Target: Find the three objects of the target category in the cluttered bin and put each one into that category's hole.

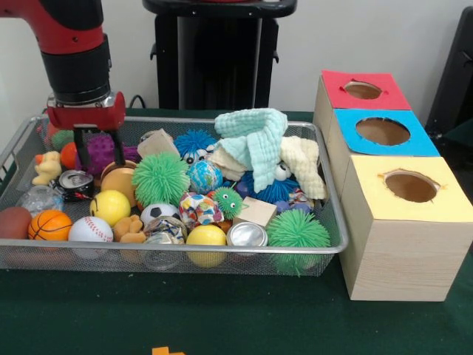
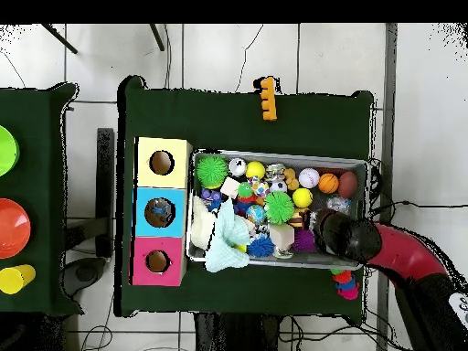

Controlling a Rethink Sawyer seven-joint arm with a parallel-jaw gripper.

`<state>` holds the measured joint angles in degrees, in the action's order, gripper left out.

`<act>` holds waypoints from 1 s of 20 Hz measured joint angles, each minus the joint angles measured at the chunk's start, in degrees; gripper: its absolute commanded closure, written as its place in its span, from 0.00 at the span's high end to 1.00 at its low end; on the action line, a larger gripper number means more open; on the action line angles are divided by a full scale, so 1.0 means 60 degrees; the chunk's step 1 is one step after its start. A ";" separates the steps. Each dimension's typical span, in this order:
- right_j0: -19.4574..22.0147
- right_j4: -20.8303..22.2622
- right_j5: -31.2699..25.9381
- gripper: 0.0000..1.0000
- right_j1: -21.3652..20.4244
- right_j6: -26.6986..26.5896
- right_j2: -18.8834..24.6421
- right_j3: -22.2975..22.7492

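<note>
My gripper [image 1: 97, 145] reaches down into the far left corner of the wire mesh bin [image 1: 334, 194]. It is open, with the black fingers [image 1: 77, 148] on either side of a purple spiky ball [image 1: 101, 153]. The overhead view places the gripper [image 2: 320, 228] at the bin's right end [image 2: 366, 183]. Beside the bin stand three wooden boxes, each with a round hole: red [image 1: 363, 89], blue [image 1: 383, 131] and yellow [image 1: 411, 186]. The bin holds green spiky balls [image 1: 160, 178], a blue spiky ball [image 1: 195, 142], a mint cloth [image 1: 255, 137], yellow balls [image 1: 110, 206], a baseball [image 1: 90, 229], a small basketball [image 1: 49, 225] and cans [image 1: 247, 234].
A cream cloth [image 1: 303, 164], a wooden block [image 1: 257, 211], a rubber duck [image 1: 46, 167] and a soccer ball [image 1: 159, 212] also crowd the bin. An orange piece [image 2: 267, 99] lies on the green table in front of it. A side table [image 2: 41, 119] holds plates and a yellow cup [image 2: 16, 278].
</note>
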<state>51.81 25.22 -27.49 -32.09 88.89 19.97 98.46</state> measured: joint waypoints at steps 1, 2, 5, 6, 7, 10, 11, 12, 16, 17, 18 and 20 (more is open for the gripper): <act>0.0087 -0.0002 0.0000 1.00 0.0010 0.0000 0.0014 -0.0001; 0.0140 -0.0001 0.0000 1.00 0.0019 0.0000 0.0016 -0.0002; 0.0415 0.0000 0.0000 1.00 0.0070 0.0000 0.0023 -0.0006; 0.0459 0.0000 0.0000 1.00 0.0074 0.0000 0.0023 -0.0004; 0.0500 0.0000 0.0000 1.00 0.0076 0.0000 0.0023 -0.0004; 0.0625 0.0000 0.0000 1.00 0.0077 0.0000 0.0023 -0.0007; 0.0664 0.0000 0.0000 1.00 0.0077 0.0000 0.0025 -0.0012; 0.0667 0.0000 0.0000 1.00 0.0077 0.0000 0.0024 -0.0015; 0.0665 0.0000 0.0000 1.00 0.0077 0.0000 0.0026 -0.0043; 0.0663 0.0000 0.0000 1.00 0.0077 0.0000 0.0026 -0.0050; 0.0661 0.0000 -0.0002 1.00 0.0077 0.0000 0.0026 -0.0052; 0.0634 0.0000 0.0000 1.00 0.0078 0.0000 0.0026 -0.0082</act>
<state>55.62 25.22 -27.49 -31.62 88.89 20.13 97.97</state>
